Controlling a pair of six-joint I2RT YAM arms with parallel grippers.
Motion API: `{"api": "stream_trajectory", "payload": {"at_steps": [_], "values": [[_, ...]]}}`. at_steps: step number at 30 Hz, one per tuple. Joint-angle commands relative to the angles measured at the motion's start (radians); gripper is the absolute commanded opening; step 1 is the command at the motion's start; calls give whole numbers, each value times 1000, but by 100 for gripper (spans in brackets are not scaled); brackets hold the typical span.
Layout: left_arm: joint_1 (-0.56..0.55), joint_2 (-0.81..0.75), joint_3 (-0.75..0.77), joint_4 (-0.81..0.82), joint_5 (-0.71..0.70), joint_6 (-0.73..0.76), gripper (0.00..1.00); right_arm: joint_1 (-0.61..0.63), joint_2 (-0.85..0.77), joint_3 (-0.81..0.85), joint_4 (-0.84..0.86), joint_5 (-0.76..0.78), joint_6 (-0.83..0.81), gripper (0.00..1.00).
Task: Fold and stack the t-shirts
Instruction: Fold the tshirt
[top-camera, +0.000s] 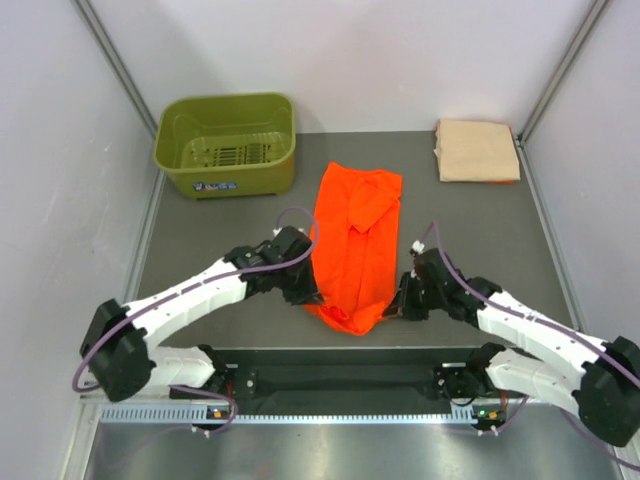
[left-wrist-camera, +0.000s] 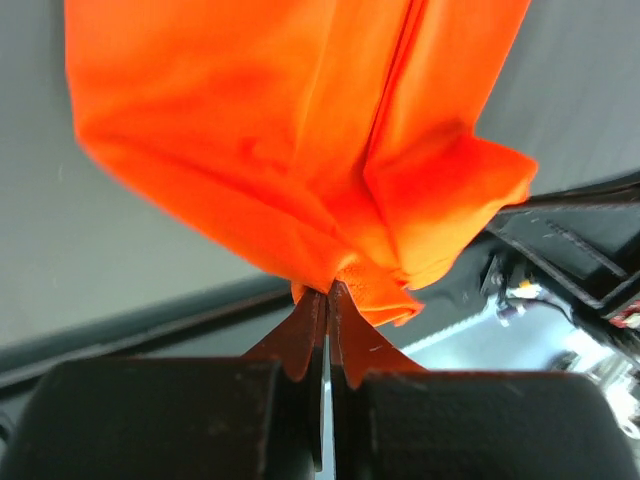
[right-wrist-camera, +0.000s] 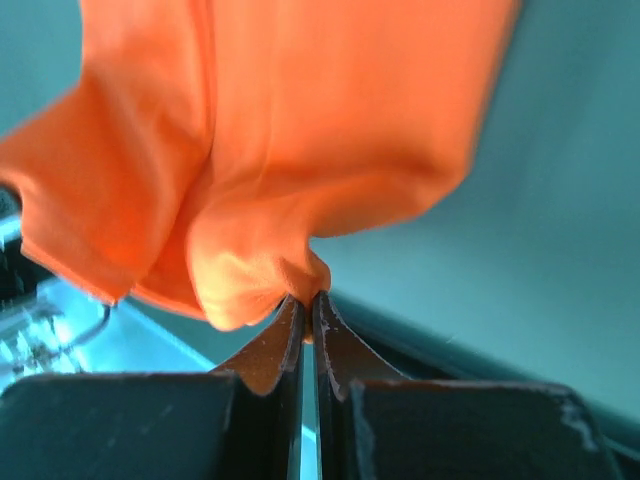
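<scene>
The bright orange t-shirt (top-camera: 357, 240) lies as a long narrow strip down the middle of the table, a sleeve folded over its top. My left gripper (top-camera: 311, 295) is shut on the shirt's near left corner (left-wrist-camera: 330, 285). My right gripper (top-camera: 393, 308) is shut on its near right corner (right-wrist-camera: 305, 290). Both hold the near hem bunched and slightly raised. The pale peach-tan t-shirt (top-camera: 477, 150) lies folded flat at the far right corner of the table.
An olive-green plastic basket (top-camera: 226, 144) stands empty at the far left. Grey walls close in on both sides. The metal rail (top-camera: 330, 410) with the arm bases runs along the near edge.
</scene>
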Motion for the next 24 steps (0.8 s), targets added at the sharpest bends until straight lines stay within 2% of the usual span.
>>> {"api": "stream_trajectory", "payload": {"at_steps": [1,4,9,17,24], "values": [[26,93,112,-39,-64,90,0,-146,65,108,-53,-79,-180,0],[81,188,200,-42,-84,141,0,-241,176,196,-76,-135,-295,0],[185,349,336,-22,-65,207,0,-323,404,345,-104,-194,-428,0],[325,665,684,-85,13,336,0,-422,668,570,-131,-272,-508,1],[388,787,804,-93,57,382,0,-465,803,707,-156,-310,-539,1]]}}
